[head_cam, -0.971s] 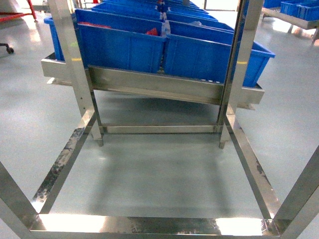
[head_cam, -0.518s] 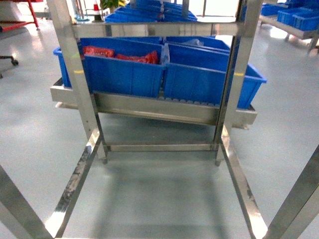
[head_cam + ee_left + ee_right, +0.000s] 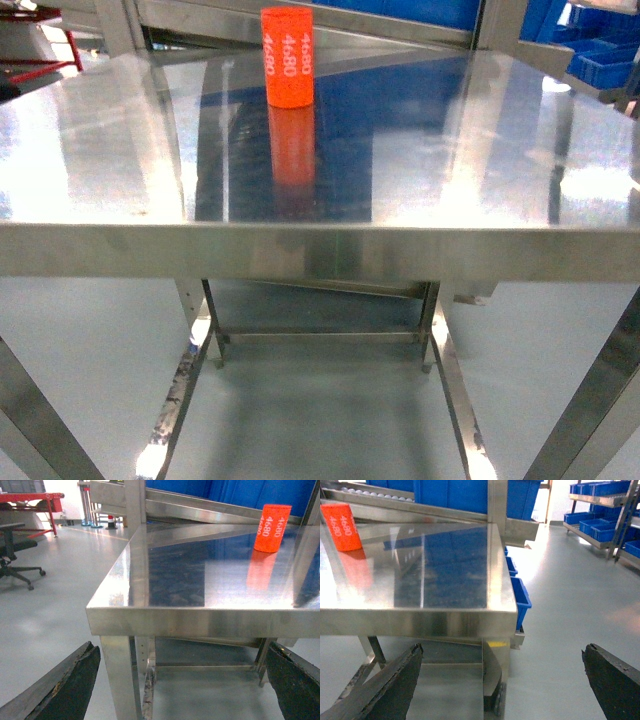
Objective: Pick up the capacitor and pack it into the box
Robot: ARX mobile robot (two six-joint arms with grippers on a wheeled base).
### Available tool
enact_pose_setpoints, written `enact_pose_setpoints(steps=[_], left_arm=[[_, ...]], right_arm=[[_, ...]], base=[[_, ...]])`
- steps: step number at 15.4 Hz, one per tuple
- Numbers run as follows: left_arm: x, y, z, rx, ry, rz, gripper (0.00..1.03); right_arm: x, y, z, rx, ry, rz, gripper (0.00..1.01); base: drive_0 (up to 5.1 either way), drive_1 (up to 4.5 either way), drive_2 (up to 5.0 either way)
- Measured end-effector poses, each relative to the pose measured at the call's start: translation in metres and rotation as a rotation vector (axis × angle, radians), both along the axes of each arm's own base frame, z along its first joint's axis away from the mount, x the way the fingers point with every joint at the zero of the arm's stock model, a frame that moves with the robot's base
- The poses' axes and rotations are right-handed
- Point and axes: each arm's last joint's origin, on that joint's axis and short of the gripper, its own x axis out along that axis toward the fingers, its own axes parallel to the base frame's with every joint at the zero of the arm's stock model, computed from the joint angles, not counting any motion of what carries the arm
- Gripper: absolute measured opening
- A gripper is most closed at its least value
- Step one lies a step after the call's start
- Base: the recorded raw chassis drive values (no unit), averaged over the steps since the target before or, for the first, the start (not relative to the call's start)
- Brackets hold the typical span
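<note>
Stainless steel fills the head view: a bare, mirror-bright table (image 3: 420, 190) stretches across the frame, its front edge running straight from side to side. An orange cylinder, the capacitor (image 3: 287, 56), stands upright about midway back on the table, a little left of centre, with "4680" printed in white down its side. Its orange reflection lies on the steel just in front of it. Blue bins (image 3: 600, 60) show at the upper right behind the table. Below the top, the table's legs and a low crossbar stand on a grey floor (image 3: 330, 410). Neither arm appears in this view, and no pink box shows either.

From the left wrist camera, the table's near left corner fills the middle. The capacitor (image 3: 272, 528) stands far off at the upper right, upright on the steel. The left gripper (image 3: 180, 685) hangs below the tabletop level, in front of the table; its two dark fingers (image 3: 65, 685) sit at the bottom corners, spread wide with nothing between them. An office chair (image 3: 15, 555) stands on the floor at left.

From the right wrist camera, the table's right corner is near, and the capacitor (image 3: 341, 526) stands at the upper left. The right gripper (image 3: 500, 685) is likewise spread wide and empty, its fingers (image 3: 612, 680) low in front of the table. Blue bins (image 3: 517, 592) sit beyond the table's right edge.
</note>
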Motion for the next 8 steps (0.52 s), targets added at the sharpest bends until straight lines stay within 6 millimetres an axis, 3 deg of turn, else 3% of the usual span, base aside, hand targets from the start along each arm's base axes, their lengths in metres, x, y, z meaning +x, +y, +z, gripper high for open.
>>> enact_pose_setpoints(steps=[8], left_arm=[[0.0,0.0,0.0002,0.0,-0.002,0.001,0.98]], right_arm=[[0.0,0.0,0.0003,0.0,-0.003,0.001,0.98]], base=[[0.0,0.0,0.0]])
